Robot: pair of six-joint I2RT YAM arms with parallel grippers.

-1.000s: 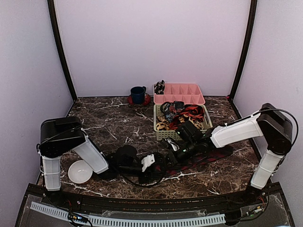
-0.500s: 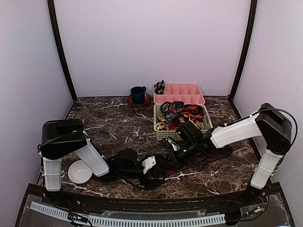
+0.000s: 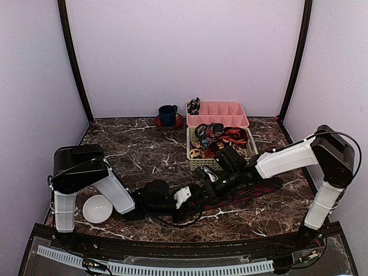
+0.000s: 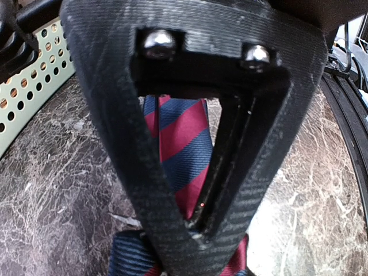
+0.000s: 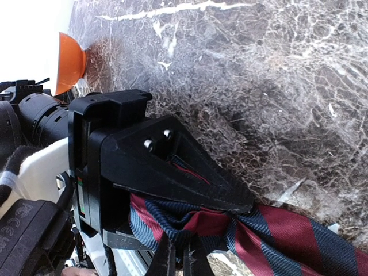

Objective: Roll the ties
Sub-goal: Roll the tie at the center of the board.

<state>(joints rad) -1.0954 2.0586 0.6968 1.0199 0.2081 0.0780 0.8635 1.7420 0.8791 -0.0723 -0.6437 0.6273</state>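
Note:
A dark blue tie with red diagonal stripes (image 3: 256,189) lies flat on the marble table, running from the front centre towards the right. Its left end is bunched between both grippers. My left gripper (image 3: 192,198) is shut on that end; the left wrist view shows the tie (image 4: 181,138) pinched between the closed fingers (image 4: 144,190). My right gripper (image 3: 214,185) meets it from the right. In the right wrist view its fingertips (image 5: 172,260) are shut on a fold of the tie (image 5: 299,230), just below the left gripper's black fingers (image 5: 172,167).
A pale green basket (image 3: 195,163) holding several tangled ties stands behind the grippers. Behind it is a pink divided tray (image 3: 221,113) with one coiled tie at its left end. A blue cup (image 3: 168,114) sits at the back. A white bowl (image 3: 96,208) lies front left.
The left arm has shifted a little to the right and its wrist has turned slightly. Both grippers stay shut on the tie's bunched end. The right arm has barely moved.

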